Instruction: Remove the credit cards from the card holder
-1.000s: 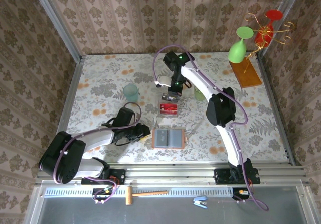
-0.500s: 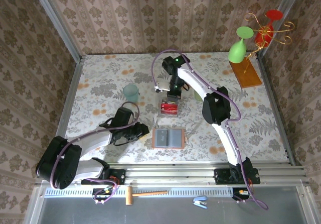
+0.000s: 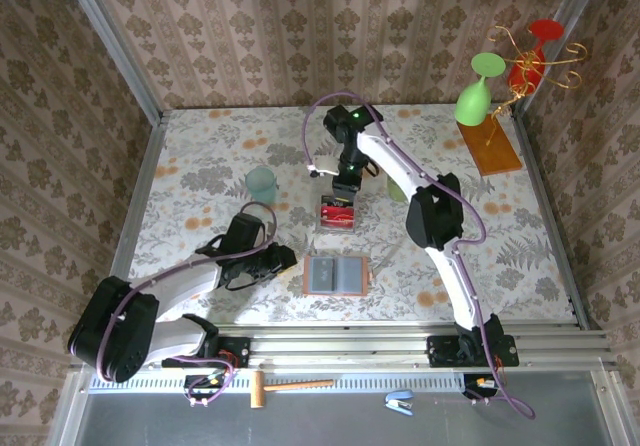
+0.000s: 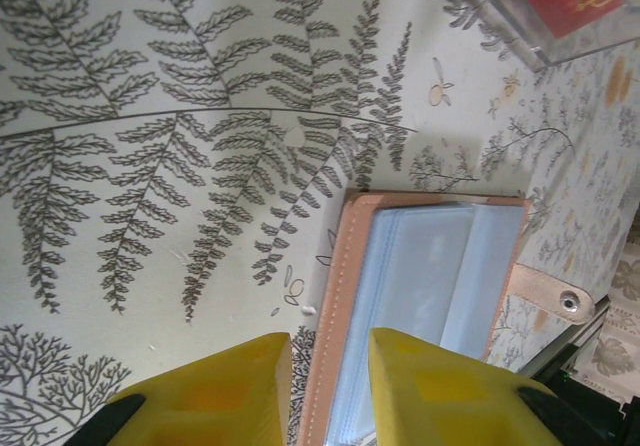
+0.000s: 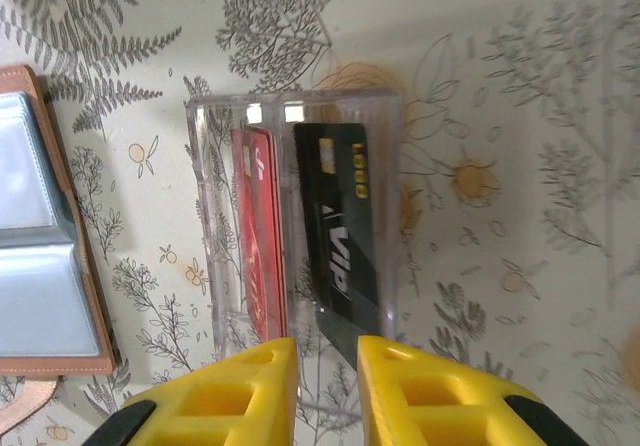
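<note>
Closest to me, down on the metal ledge in front of the arms, lies a small wooden mallet point(image 3: 290, 386). Past the rail, on the flowered tabletop point(image 3: 190, 181), the card holder point(image 3: 335, 275) lies opened flat near the front edge, tan leather rim up, grey-blue pockets showing and its snap tab sticking out to one side. The left hand point(image 3: 283, 259) sits low just beside the holder's left edge. From its wrist camera the yellow fingers point(image 4: 215, 391) stand a little apart, and the holder's point(image 4: 430, 276) stitched edge runs down into the gap between them without either finger pinching it, as far as I can see. A little farther back stands a clear box point(image 3: 338, 224) with the red credit cards point(image 3: 338, 209) upright inside. The right hand point(image 3: 345, 188) hangs just over the box's far end. Seen from that wrist, its fingers point(image 5: 235, 386) are slightly parted, and a black card point(image 5: 340, 226) marked VIP stands in the slot next to the red ones point(image 5: 262, 236), its lower corner reaching into the gap. Left of the box is a pale green cup point(image 3: 262, 183). In the far right corner sits a wooden board point(image 3: 490, 146).
</note>
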